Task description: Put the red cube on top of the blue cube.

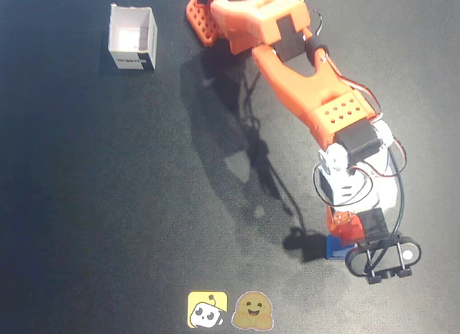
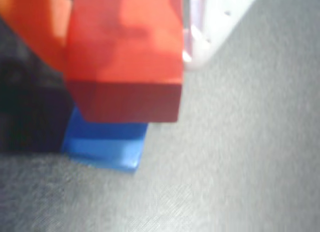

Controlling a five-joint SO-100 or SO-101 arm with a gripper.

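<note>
Wrist view: red cube (image 2: 125, 57) above blue cube (image 2: 107, 142).

From overhead you see the orange arm (image 1: 287, 54) reach from the top centre of the frame down to the lower right. Its gripper (image 1: 343, 230) sits over the blue cube (image 1: 335, 246), and a bit of red cube (image 1: 342, 223) shows just above the blue; the jaws are closed on the red cube. A white box (image 1: 132, 37) stands open at upper left. Two stickers (image 1: 230, 310) lie at bottom centre on the dark table (image 1: 108, 205).
</note>
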